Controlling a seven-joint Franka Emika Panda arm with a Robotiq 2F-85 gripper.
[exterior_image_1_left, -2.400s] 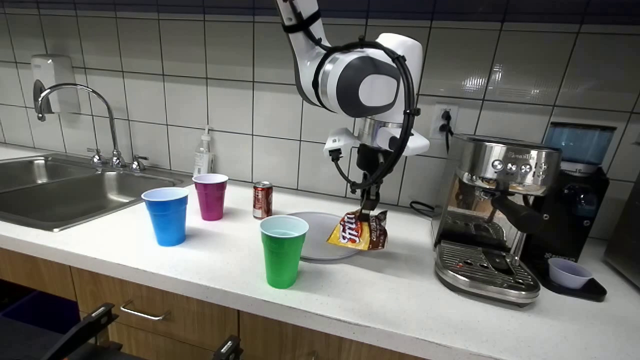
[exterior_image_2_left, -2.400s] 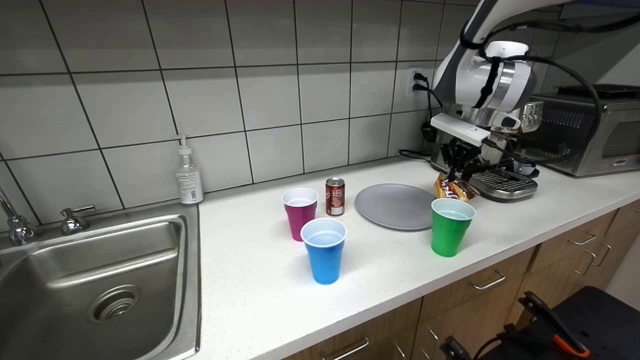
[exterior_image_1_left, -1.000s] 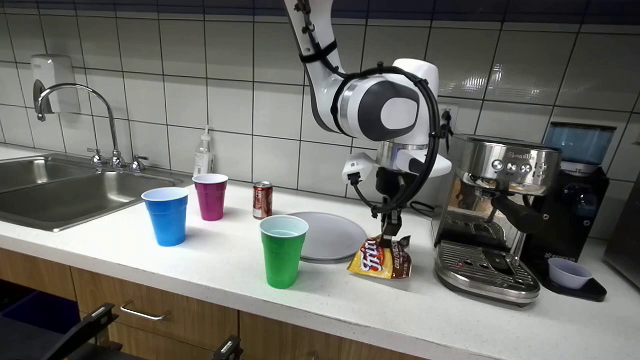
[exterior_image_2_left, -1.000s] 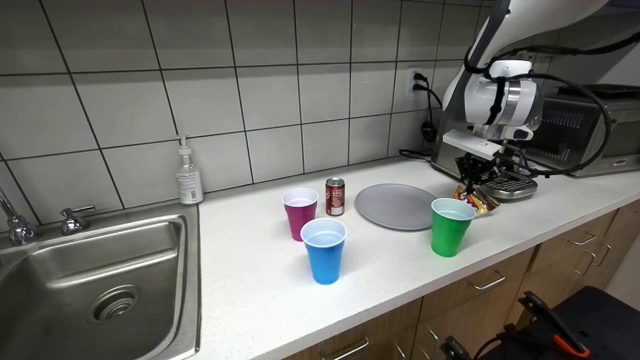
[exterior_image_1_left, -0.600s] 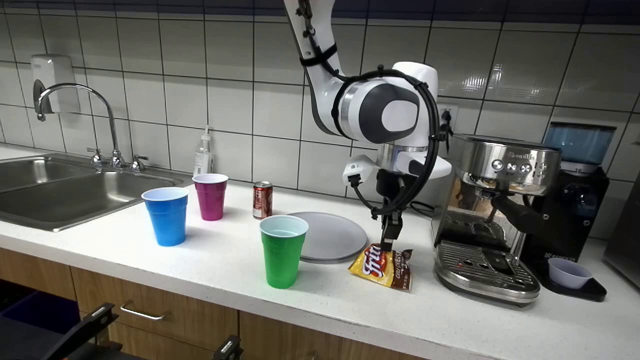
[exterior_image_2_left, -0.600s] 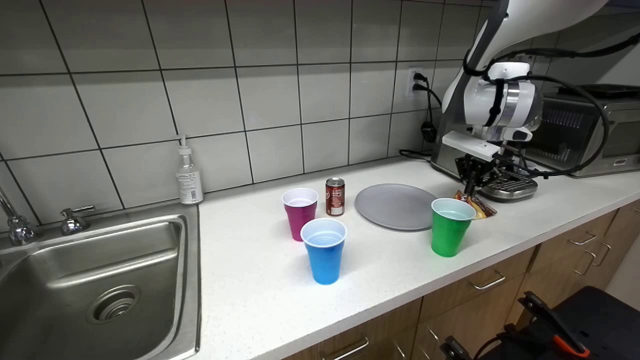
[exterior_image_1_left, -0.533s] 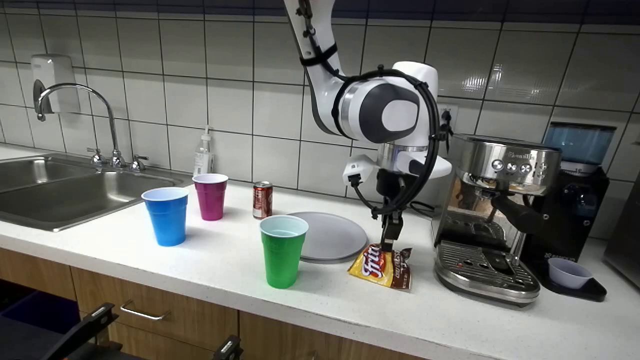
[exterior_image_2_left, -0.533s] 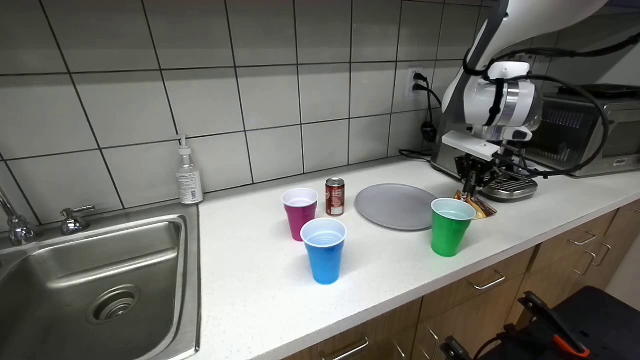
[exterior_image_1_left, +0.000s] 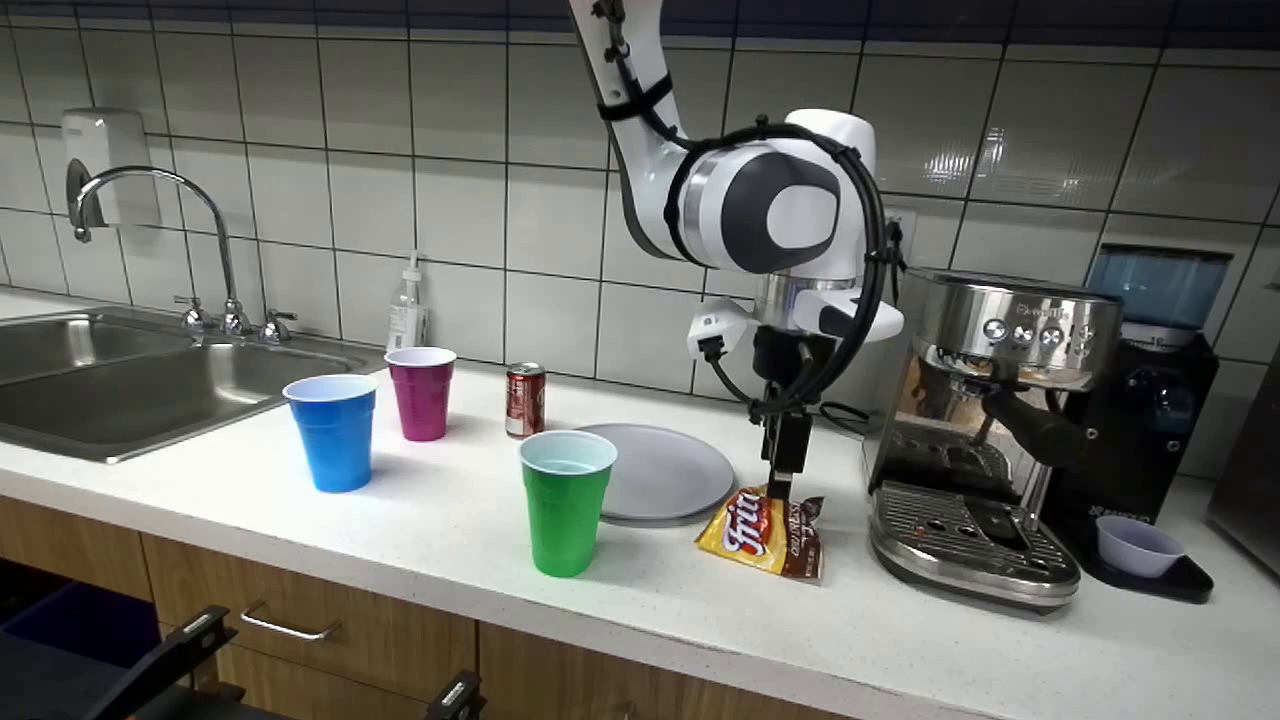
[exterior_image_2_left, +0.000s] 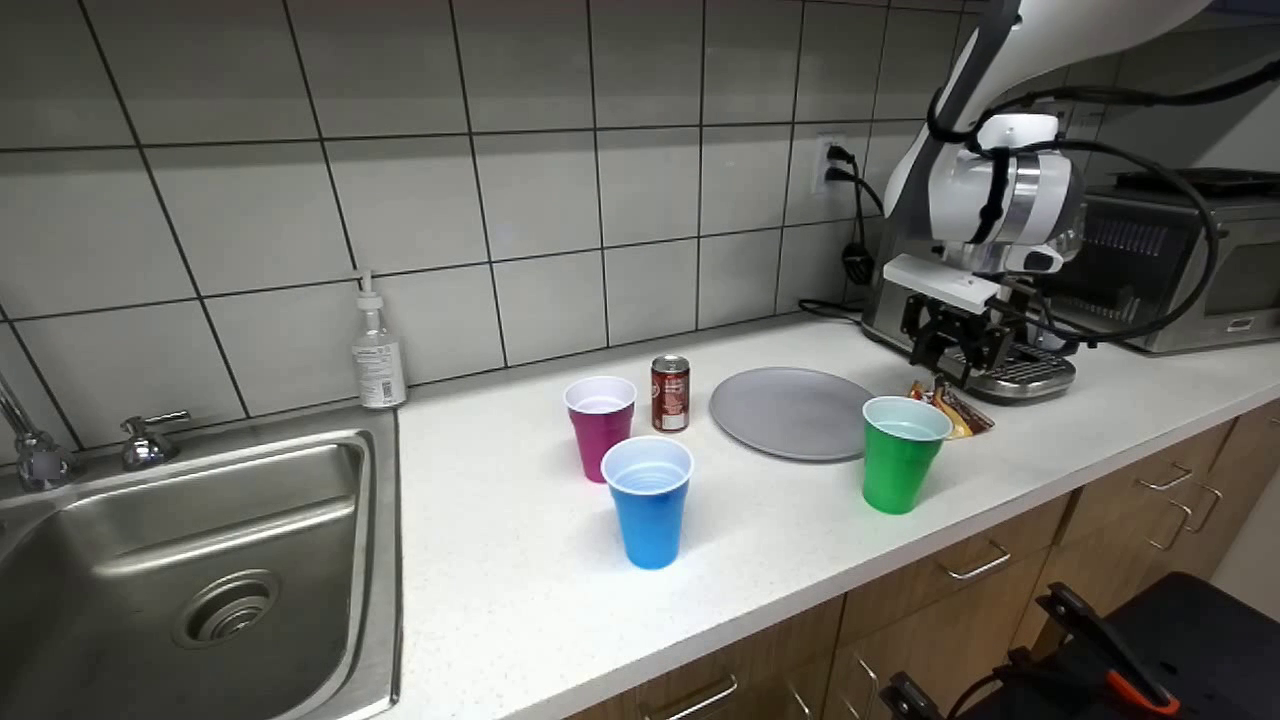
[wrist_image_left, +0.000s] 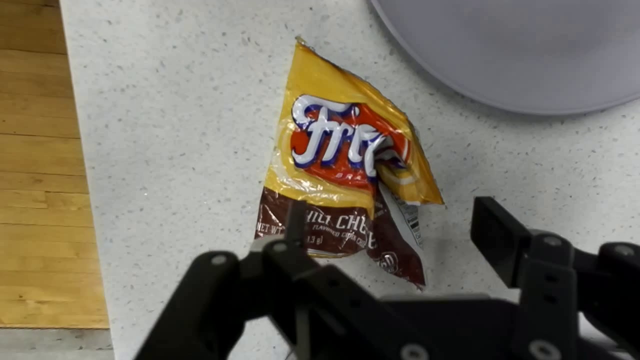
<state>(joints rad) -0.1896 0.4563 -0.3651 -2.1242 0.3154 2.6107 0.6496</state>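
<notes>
A crumpled yellow and brown Fritos bag (wrist_image_left: 330, 130) lies flat on the white counter, folded along one side. It shows in both exterior views, partly behind the green cup (exterior_image_2_left: 900, 460) in an exterior view (exterior_image_2_left: 965, 412). Just above the bag, my gripper (wrist_image_left: 392, 220) stands open, its fingers (wrist_image_left: 492, 240) wide apart with nothing gripped. In the wrist view, one finger overlaps the bag's brown end; the other is over bare counter. In an exterior view the fingertips (exterior_image_1_left: 780, 487) hang at the bag's upper edge; touching or not, I cannot tell. A grey plate (exterior_image_1_left: 660, 470) lies beside the bag.
A blue cup (exterior_image_1_left: 333, 435), a magenta cup (exterior_image_1_left: 422, 400) and a red can (exterior_image_1_left: 525, 400) stand left of the plate. Right of the bag is an espresso machine (exterior_image_1_left: 1010, 300) with a grinder (exterior_image_1_left: 1160, 400). A sink (exterior_image_2_left: 375, 560) and soap bottle (exterior_image_2_left: 380, 365) are at the left.
The bag, earlier held over the plate's edge, was carried right and lowered onto the counter. My jaws have since spread apart and let it go, and the arm has risen slightly.
</notes>
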